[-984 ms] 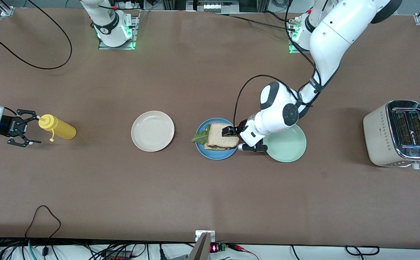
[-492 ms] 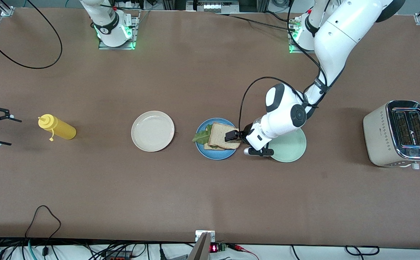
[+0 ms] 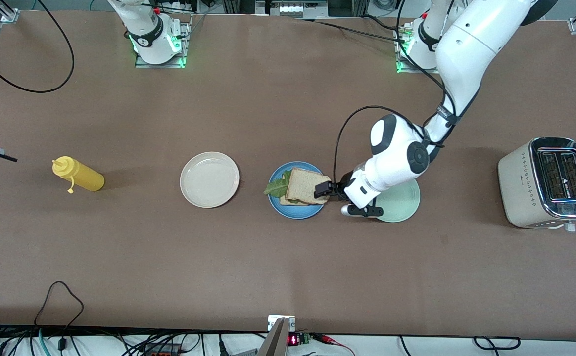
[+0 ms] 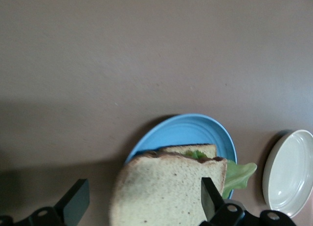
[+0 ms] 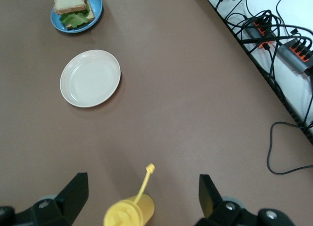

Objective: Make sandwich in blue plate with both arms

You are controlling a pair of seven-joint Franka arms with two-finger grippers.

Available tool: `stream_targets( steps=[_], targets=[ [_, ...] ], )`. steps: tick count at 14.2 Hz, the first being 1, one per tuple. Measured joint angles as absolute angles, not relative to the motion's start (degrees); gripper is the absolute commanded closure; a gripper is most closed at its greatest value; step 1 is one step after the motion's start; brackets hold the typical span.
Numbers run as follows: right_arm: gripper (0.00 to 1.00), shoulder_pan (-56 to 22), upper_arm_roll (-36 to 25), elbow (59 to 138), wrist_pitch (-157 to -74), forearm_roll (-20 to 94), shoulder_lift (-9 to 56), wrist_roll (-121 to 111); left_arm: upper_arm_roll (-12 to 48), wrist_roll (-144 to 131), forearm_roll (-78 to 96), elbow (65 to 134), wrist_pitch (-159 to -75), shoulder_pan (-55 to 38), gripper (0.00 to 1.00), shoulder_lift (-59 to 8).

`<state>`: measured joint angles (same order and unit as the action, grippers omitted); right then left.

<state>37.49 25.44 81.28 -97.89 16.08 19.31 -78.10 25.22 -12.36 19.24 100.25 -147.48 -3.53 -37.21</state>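
The sandwich sits on the blue plate, near the table's middle: two tan bread slices with green lettuce sticking out toward the right arm's end. The top slice lies askew and overhangs the plate rim toward the left arm's end. My left gripper hangs open at that overhanging edge. In the left wrist view its black fingers stand wide on either side of the top slice, apart from it. My right gripper is open at the right arm's end of the table, past the yellow bottle.
A cream-white plate lies between the bottle and the blue plate. A mint-green plate sits under the left wrist. A toaster stands at the left arm's end. Cables run along the table edge.
The left gripper's fingers spread wider and the hand drew back from the sandwich toward the mint plate. The right gripper pulled away from the yellow bottle toward the table's end.
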Motion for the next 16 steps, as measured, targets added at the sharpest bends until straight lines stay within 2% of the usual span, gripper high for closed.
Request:
stream_targets(
  steps=[4, 9, 13, 16],
  targets=[
    [0.0, 22.91, 20.51, 82.25, -94.95, 11.07, 10.76, -52.3, 17.98, -11.79, 12.11, 100.14, -136.19, -2.96, 0.0, -27.79],
    [0.0, 5.26, 6.93, 84.82, -94.64, 6.12, 9.0, -29.23, 14.87, -9.19, -1.4, 97.27, -123.55, 4.02, 0.0, -19.84],
    [0.0, 1.35, 3.47, 85.65, -90.3, 3.32, 9.04, -14.29, 11.54, -5.23, -2.39, 86.86, -110.1, 6.63, 0.0, -18.6],
    [0.0, 0.71, 3.42, 86.42, -89.08, 1.24, 8.66, -9.57, 7.49, -4.79, -2.39, 84.42, -102.19, 6.18, 0.0, -14.66]
  ],
)
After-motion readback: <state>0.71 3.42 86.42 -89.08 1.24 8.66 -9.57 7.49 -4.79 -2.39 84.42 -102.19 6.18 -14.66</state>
